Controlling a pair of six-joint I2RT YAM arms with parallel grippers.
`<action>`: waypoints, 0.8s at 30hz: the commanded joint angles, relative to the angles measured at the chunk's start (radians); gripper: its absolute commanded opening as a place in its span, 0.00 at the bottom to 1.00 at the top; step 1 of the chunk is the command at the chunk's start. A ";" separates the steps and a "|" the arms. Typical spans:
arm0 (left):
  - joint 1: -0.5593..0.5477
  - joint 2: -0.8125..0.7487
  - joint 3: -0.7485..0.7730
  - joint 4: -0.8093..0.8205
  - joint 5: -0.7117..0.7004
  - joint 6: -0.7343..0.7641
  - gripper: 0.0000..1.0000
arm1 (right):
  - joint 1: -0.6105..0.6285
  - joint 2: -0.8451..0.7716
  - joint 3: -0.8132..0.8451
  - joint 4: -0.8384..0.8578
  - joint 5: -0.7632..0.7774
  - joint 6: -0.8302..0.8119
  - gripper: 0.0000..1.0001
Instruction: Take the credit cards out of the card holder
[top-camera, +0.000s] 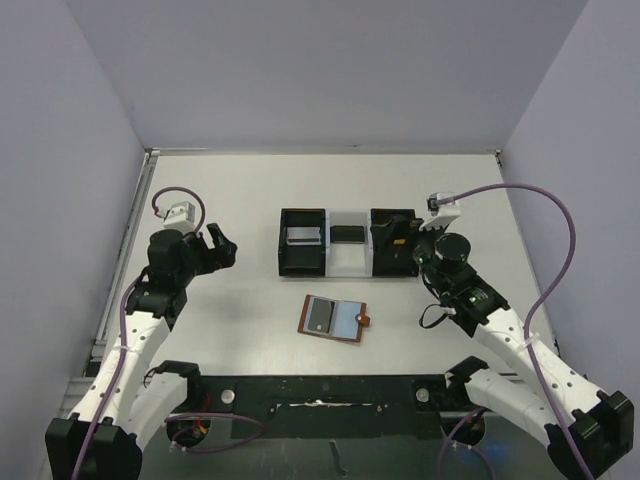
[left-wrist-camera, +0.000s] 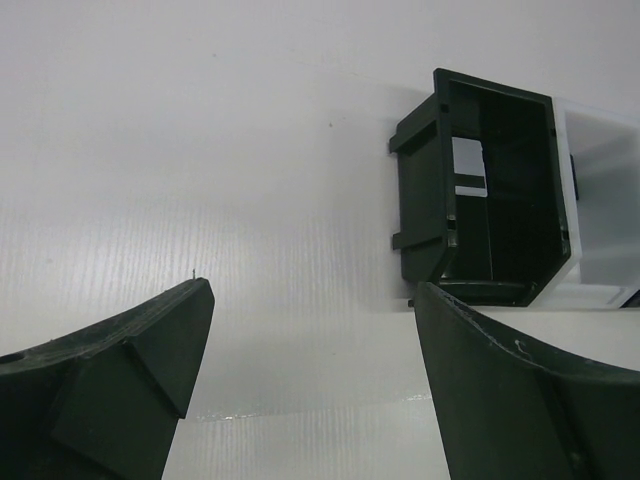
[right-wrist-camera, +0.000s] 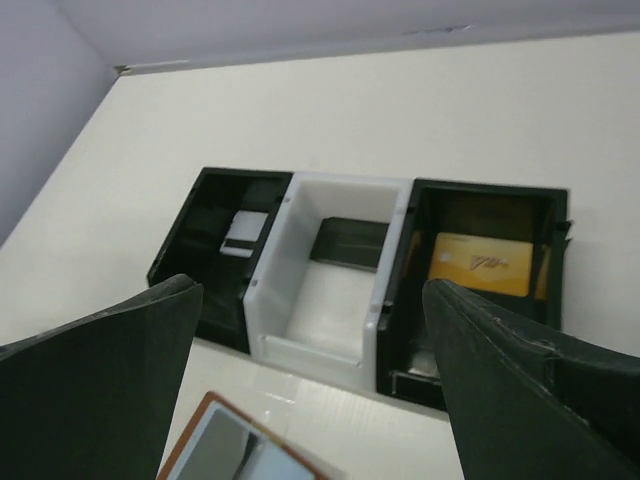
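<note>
The brown card holder (top-camera: 333, 319) lies open on the table in front of the tray, blue-grey pockets up, snap tab to the right. Its left pocket shows a darker grey patch. Its corner shows in the right wrist view (right-wrist-camera: 228, 452). A white card with a dark stripe (top-camera: 302, 237) lies in the tray's left compartment, a black card (top-camera: 347, 234) in the middle one, a gold card (right-wrist-camera: 480, 262) in the right one. My left gripper (top-camera: 218, 248) is open and empty, left of the tray. My right gripper (top-camera: 410, 250) is open and empty by the tray's right compartment.
The black-and-white three-compartment tray (top-camera: 347, 268) stands at mid-table; it also shows in the left wrist view (left-wrist-camera: 420, 190) and in the right wrist view (right-wrist-camera: 395, 275). Grey walls close the table on the left, the back and the right.
</note>
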 joint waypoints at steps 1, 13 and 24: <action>0.003 -0.031 0.006 0.103 0.070 -0.016 0.81 | 0.002 -0.009 -0.076 0.062 -0.177 0.239 0.98; 0.001 0.009 -0.012 0.129 0.271 0.027 0.82 | 0.071 0.061 -0.276 0.208 -0.235 0.597 0.98; -0.188 0.152 -0.012 0.154 0.426 0.104 0.61 | 0.242 0.219 -0.304 0.260 -0.158 0.764 0.79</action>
